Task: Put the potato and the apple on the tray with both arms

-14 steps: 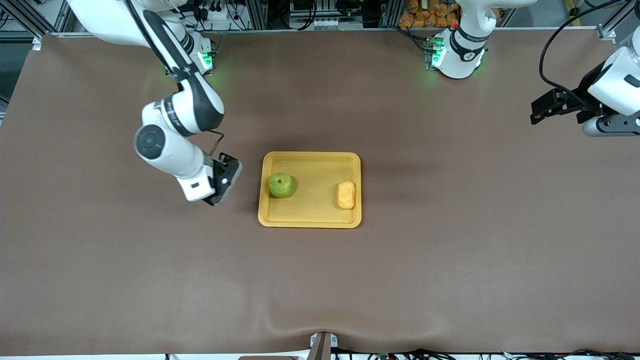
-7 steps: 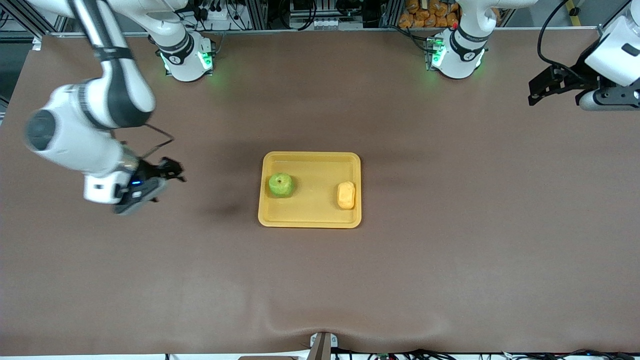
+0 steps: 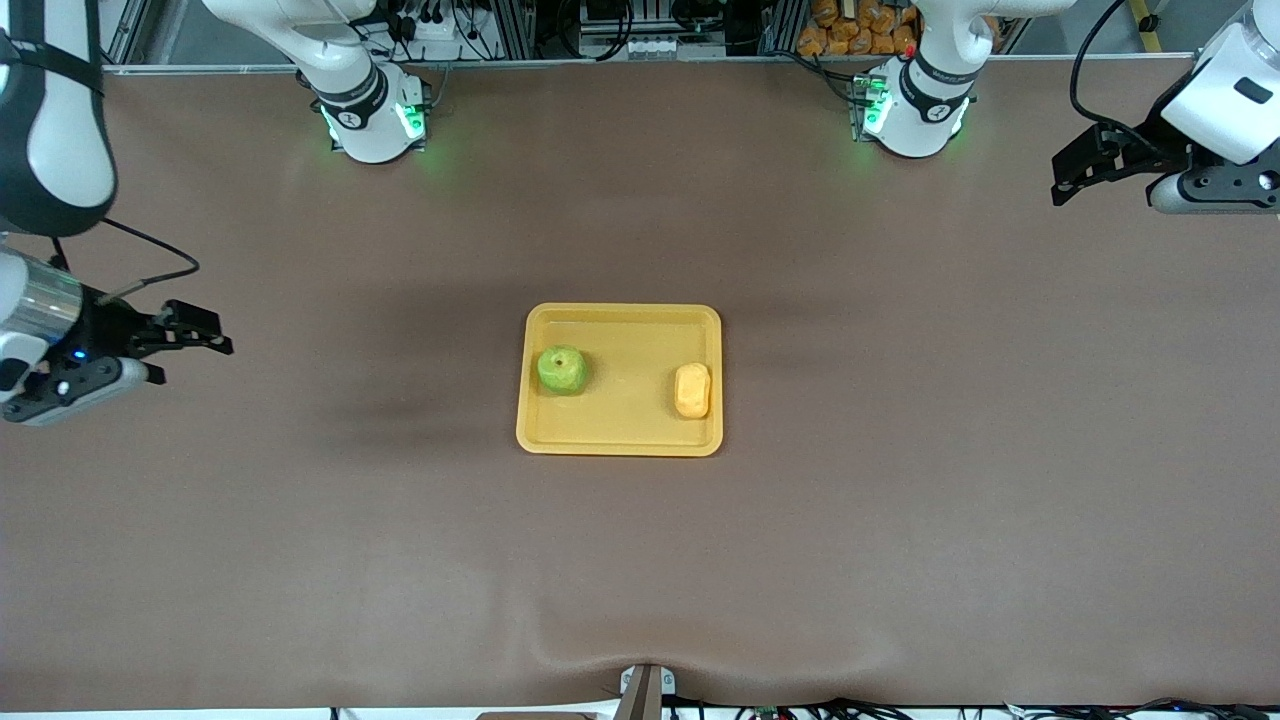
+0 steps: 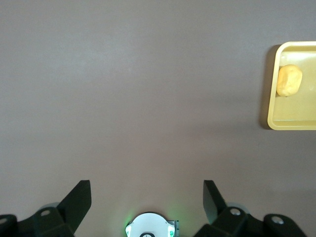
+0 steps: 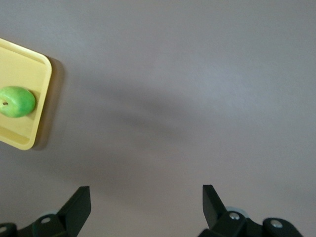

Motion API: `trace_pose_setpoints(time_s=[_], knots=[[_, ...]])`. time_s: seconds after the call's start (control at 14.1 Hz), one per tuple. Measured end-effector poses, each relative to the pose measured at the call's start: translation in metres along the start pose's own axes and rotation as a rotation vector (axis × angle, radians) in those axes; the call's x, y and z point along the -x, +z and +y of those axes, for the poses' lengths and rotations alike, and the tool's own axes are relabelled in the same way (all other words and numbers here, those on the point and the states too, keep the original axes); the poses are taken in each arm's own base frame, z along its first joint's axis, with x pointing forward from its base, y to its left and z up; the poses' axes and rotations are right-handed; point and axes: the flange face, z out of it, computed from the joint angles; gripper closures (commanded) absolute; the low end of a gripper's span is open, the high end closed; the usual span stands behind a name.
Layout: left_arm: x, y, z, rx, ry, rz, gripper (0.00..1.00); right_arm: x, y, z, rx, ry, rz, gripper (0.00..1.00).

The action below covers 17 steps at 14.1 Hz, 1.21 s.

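Brown table, yellow tray lying flat at its middle, apparently nothing else resting on it.

Brown table cover, wrinkled nr front edge; cables, alu frame along top.

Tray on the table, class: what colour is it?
The tray is yellow-orange, plainest in the front view.

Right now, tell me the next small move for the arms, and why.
Probably none beyond parking: the apple and the potato both lie on the tray, while the left gripper and right gripper hang open over bare table at the ends.
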Motion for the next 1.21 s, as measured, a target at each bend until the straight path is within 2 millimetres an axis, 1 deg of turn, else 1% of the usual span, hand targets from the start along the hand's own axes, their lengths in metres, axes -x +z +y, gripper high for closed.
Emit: trace_pose_setpoints(time_s=[0.14,0.21,0.43,0.57,0.78,0.93,1.07,1.21], knots=[[0.0,0.0,0.0,0.0,0.0,0.0,0.0,0.014,-0.021,0.007,0.011,0.04,-0.002,0.0],[0.0,0.0,0.0,0.0,0.0,0.0,0.0,0.023,-0.033,0.006,0.01,0.071,0.002,0.0],[0.002,-0.003,-0.001,0.0,-0.002,0.005,0.0,0.047,-0.063,-0.005,0.015,0.161,-0.014,0.0],[0.005,-0.005,-0.001,0.0,-0.002,0.005,0.0,0.058,-0.07,-0.015,0.011,0.222,-0.031,0.0],[0.005,-0.006,-0.002,0.0,-0.003,0.004,0.0,0.063,-0.067,-0.036,0.018,0.289,-0.049,0.0],[0.005,-0.006,-0.001,0.004,-0.002,0.004,0.0,0.062,-0.069,-0.041,0.036,0.292,-0.05,0.0],[0.005,-0.006,-0.001,0.006,-0.002,0.004,0.0,0.062,-0.08,-0.041,0.057,0.292,-0.026,0.0],[0.005,-0.006,-0.001,0.007,-0.002,0.004,0.0,0.061,-0.098,-0.041,0.069,0.291,0.016,0.0]])
